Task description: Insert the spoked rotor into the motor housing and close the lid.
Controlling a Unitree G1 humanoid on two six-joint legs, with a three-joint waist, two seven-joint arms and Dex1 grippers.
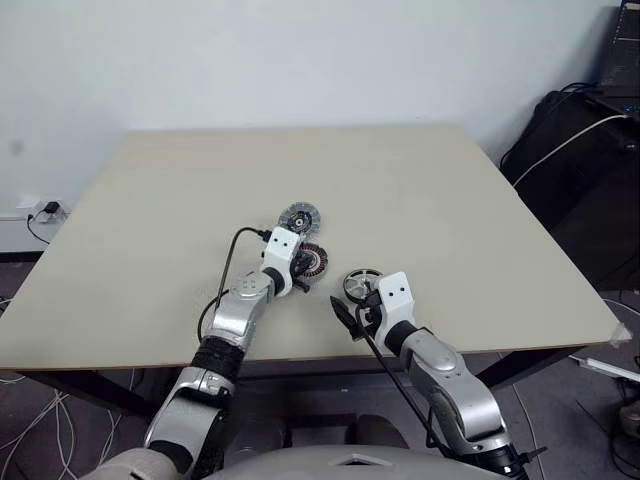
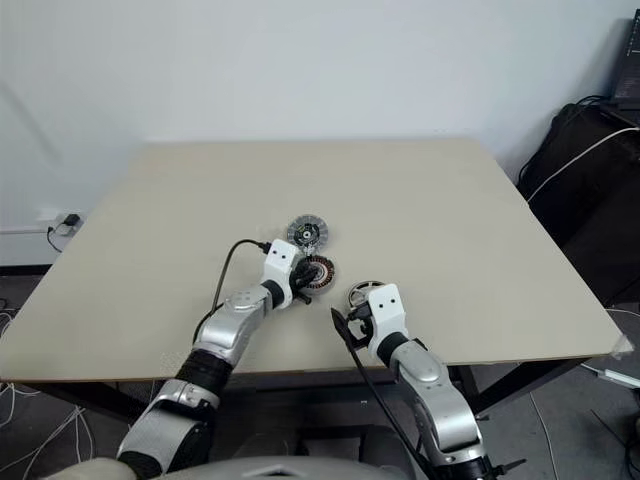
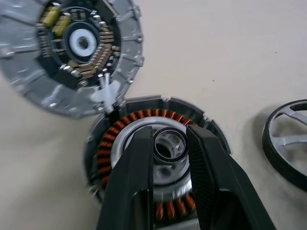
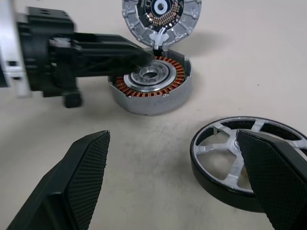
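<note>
Rotor still on table, left gripper over motor housing

Motor housing [image 4: 151, 86] sits on the beige table [image 1: 450, 200], near its front edge, roughly centred. Copper windings ring a silver hub, all in a low grey shell. Lid [image 4: 160, 17] sits tilted up just behind the housing, touching or almost touching its rim; a small white tab bridges the two. The lid's upward face shows a dark centre with small electronic parts, grey segmented rim around it.

Left gripper [image 3: 169, 143] reaches over the housing from the left. Its fingers [image 3: 136, 167] are narrowly parted, straddling the raised tube at the hub; cannot tell if they actually pinch it, contact unclear.

Spoked rotor [image 4: 249, 158] rests flat on the table to the right of the housing, close but apart. Dark outer rim, silver spokes to a hub.

Right gripper [image 4: 175, 179] hangs low over the table just in front of the rotor, spread wide, empty. One finger [image 4: 273, 177] overlaps the rotor's near rim in the right wrist view; the other [image 4: 86, 172] is over bare table.
</note>
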